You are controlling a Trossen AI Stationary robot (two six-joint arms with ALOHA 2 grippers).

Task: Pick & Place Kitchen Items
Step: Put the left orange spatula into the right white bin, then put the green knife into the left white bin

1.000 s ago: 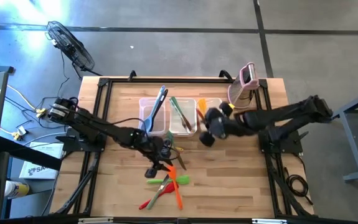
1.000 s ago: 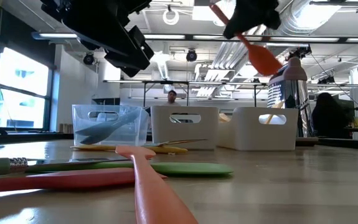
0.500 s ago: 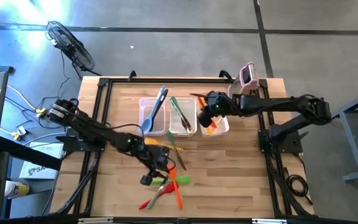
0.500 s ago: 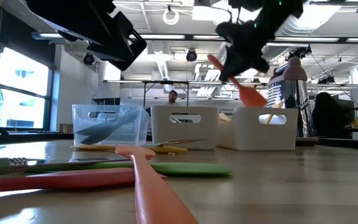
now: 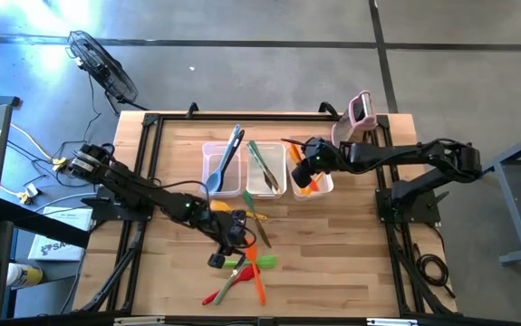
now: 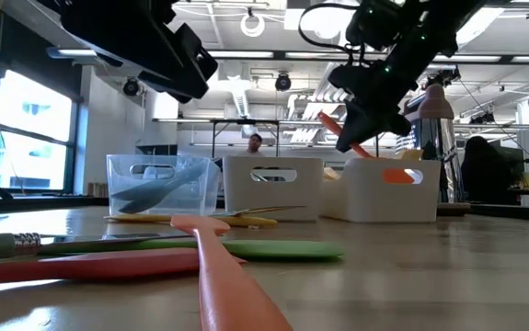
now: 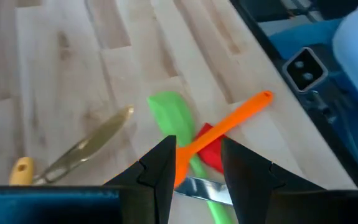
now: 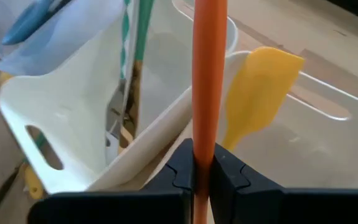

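Note:
My right gripper (image 5: pixel 307 167) is over the rightmost clear tub (image 5: pixel 325 186) and is shut on an orange spatula (image 5: pixel 294 149). The spatula's head shows inside that tub (image 6: pixel 397 175), beside a yellow spatula (image 8: pixel 259 87). My left gripper (image 5: pixel 219 258) is open above a pile of utensils lying flat on the table. Its fingers stand on either side of an orange spatula's handle (image 7: pixel 241 115), above a green one (image 7: pixel 166 112) and a red one (image 7: pixel 211 149). A blue turner (image 5: pixel 228 154) leans in the left tub. Green-handled utensils (image 5: pixel 262 163) lie in the middle tub. My right gripper pinches the orange spatula's slim handle (image 8: pixel 208 118) between its two fingers, partway along it. The fingers come from above, slanting down (image 6: pixel 365 110). The spatula is tilted, its head down inside the rightmost tub and its free handle end (image 6: pixel 327 119) sticking up and out.
A pink-and-white upright gadget (image 5: pixel 360 113) stands at the far right behind the tubs. A green-handled knife (image 7: pixel 82 149) lies on the table near the pile. Bare wood lies on the table's near right (image 5: pixel 351 263). A person shows far off in the room (image 6: pixel 255 142).
My right gripper has gone toward the table's far edge and down with the orange spatula, whose head has dropped from above the table into the rightmost tub. My left gripper has shifted a little toward the near edge, over the pile.

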